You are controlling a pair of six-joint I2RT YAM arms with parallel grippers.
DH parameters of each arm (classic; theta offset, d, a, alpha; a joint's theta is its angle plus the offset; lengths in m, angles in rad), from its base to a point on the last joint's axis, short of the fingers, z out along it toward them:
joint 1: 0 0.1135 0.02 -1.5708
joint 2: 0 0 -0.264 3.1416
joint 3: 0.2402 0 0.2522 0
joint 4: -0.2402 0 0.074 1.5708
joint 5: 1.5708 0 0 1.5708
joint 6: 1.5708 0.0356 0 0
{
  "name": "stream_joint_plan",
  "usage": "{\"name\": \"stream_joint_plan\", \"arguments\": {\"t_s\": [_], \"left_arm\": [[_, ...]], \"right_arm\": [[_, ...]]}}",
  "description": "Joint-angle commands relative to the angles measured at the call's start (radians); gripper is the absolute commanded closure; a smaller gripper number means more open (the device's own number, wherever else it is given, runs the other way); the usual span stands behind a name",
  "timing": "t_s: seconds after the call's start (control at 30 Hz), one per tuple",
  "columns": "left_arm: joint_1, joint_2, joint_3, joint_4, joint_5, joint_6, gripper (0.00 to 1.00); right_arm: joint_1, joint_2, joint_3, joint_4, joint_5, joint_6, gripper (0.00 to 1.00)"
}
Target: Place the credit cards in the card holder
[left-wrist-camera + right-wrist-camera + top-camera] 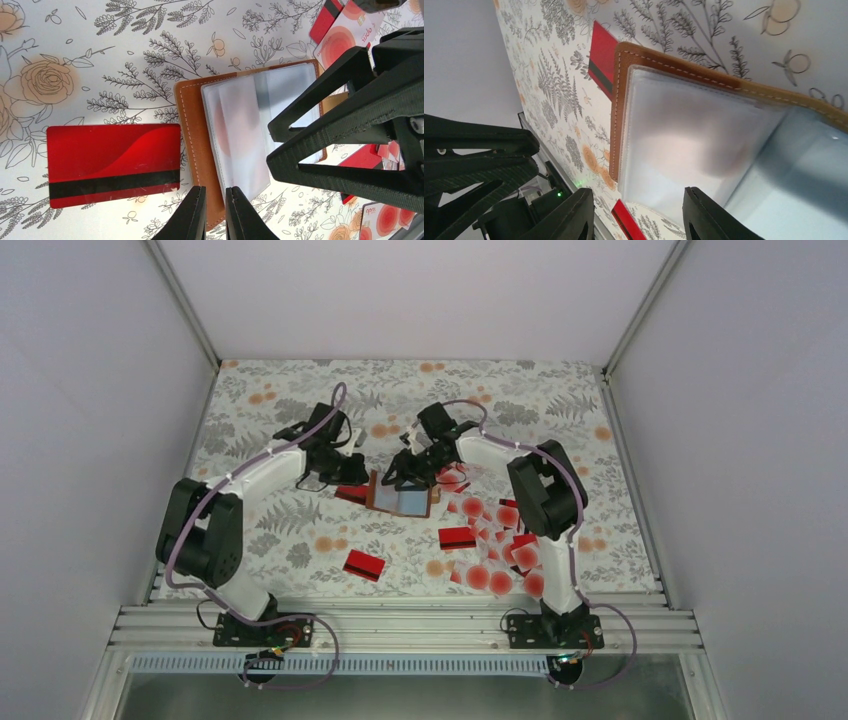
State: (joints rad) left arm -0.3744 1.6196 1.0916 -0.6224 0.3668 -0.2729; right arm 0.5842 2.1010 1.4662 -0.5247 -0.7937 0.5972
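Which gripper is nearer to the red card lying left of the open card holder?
Left. The left gripper stands at the edge of the card holder, next to the red card; the right gripper is over its other half.

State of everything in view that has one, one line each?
Brown leather folding card holder: open, flat on table, clear sleeves up.
Glossy red card with black stripe: loose, flat, beside the holder.
Scattered red and white red-dot cards: loose on table, outside holder.
Left hand: almost shut, tips over holder's leather edge.
Right hand: open above the sleeves, holding nothing.
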Motion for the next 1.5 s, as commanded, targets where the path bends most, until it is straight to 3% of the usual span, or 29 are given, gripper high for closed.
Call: {"name": "stream_joint_plan", "arguments": {"t_s": [0.0,0.2,0.33,0.53,0.7,0.77,0.87,1.07,1.23,1.47], "left_arm": [[0.009,-0.042,-0.004,-0.008,-0.005,0.013,0.87],[0.011,-0.066,0.001,-0.014,-0.002,0.024,0.87],[0.011,-0.098,-0.006,-0.007,-0.006,0.027,0.87],[-0.003,-0.186,-0.024,0.024,0.004,0.058,0.84],[-0.076,-0.268,-0.051,0.040,-0.048,0.103,0.69],[-0.101,-0.280,-0.062,0.029,-0.088,0.072,0.65],[-0.156,-0.307,-0.075,0.002,-0.132,0.003,0.57],[-0.296,-0.339,0.011,-0.130,-0.188,-0.106,0.43],[-0.340,-0.381,0.064,-0.205,-0.216,-0.134,0.33],[-0.370,-0.406,0.026,-0.122,-0.173,-0.034,0.22]], "right_arm": [[0.016,0.009,0.037,-0.018,-0.052,-0.029,0.54],[0.018,0.011,0.103,-0.075,-0.063,-0.087,0.54],[0.009,-0.034,0.152,-0.164,0.033,-0.156,0.53],[-0.013,-0.194,0.065,-0.240,0.349,-0.160,0.53],[-0.029,-0.371,-0.101,-0.252,0.653,-0.101,0.50],[-0.032,-0.425,-0.141,-0.263,0.726,-0.093,0.47],[-0.037,-0.538,-0.208,-0.275,0.821,-0.067,0.35],[-0.062,-0.662,-0.364,-0.308,0.822,-0.033,0.16],[-0.087,-0.713,-0.496,-0.303,0.763,0.017,0.01],[-0.137,-0.764,-0.598,-0.407,0.765,0.273,0.01]]}}
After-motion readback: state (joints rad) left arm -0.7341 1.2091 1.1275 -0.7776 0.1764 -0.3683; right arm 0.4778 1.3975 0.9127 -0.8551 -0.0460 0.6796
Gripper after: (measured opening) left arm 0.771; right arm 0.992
